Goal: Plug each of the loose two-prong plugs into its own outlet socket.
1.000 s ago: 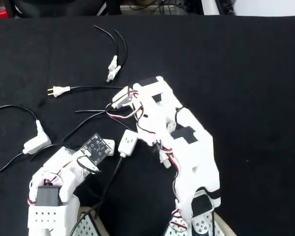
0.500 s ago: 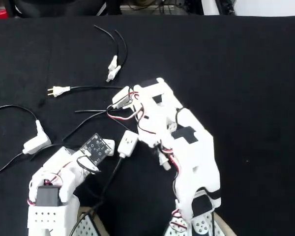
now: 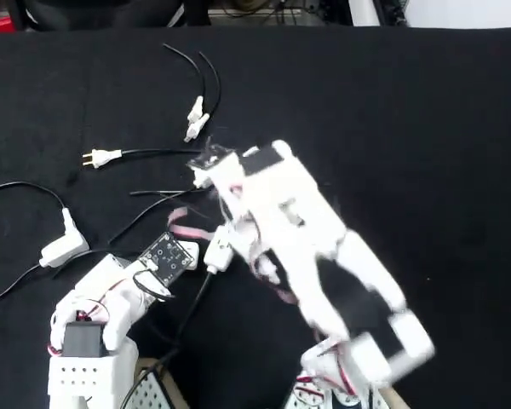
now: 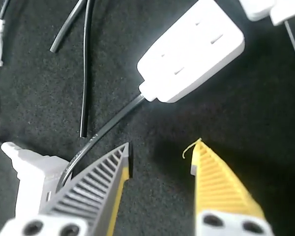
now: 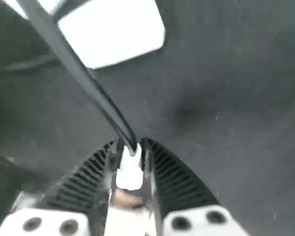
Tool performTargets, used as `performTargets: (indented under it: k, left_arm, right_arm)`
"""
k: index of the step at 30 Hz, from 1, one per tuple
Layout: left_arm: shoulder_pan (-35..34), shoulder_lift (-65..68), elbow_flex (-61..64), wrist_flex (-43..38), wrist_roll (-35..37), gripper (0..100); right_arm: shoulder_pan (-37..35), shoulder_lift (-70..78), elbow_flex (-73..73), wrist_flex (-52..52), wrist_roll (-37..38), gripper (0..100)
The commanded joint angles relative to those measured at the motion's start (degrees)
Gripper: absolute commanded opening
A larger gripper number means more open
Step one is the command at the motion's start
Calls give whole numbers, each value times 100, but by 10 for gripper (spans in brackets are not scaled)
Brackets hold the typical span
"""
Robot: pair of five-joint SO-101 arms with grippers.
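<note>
Cords (image 3: 153, 152) and plugs (image 3: 102, 157) clutter the table's (image 3: 460, 128) left; the right arm (image 3: 281, 204) crowds the outlet block (image 3: 219, 250); rightward lies bare cloth.

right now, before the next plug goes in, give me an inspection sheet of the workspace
surface: black cloth covering the table
job's things: white outlet socket lying flat, visible slots empty; brass-pronged plug, two small plugs and angled plug loose on the cloth
clutter: nothing seen
grippers: left gripper open, low over the cloth near the outlet socket; right gripper shut on a white plug
cables: black leads trail from the plugs across the cloth
surroundings: wires past the table's far edge
</note>
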Motion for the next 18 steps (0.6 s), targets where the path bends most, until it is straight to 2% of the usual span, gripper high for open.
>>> performTargets:
  k: [1, 5, 9, 15, 18]
  left_arm:
    - [31, -35, 101, -185, 281, 206]
    - [-22, -35, 31, -774, 1327, 206]
    - [-171, -35, -312, -1064, 2330, 206]
    - [-374, -35, -1437, -1240, 3798, 210]
    - [-347, -35, -2088, -1187, 4369, 210]
  right_arm:
    - [-176, -1780, 971, -1275, -97, 12]
    - [-229, -3160, 2229, -2716, -132, 12]
    - [-404, -4479, 3266, -3631, -88, 12]
    - [-1565, -6141, 4312, -3745, 255, 12]
    - [-1697, -6554, 4497, -3745, 273, 11]
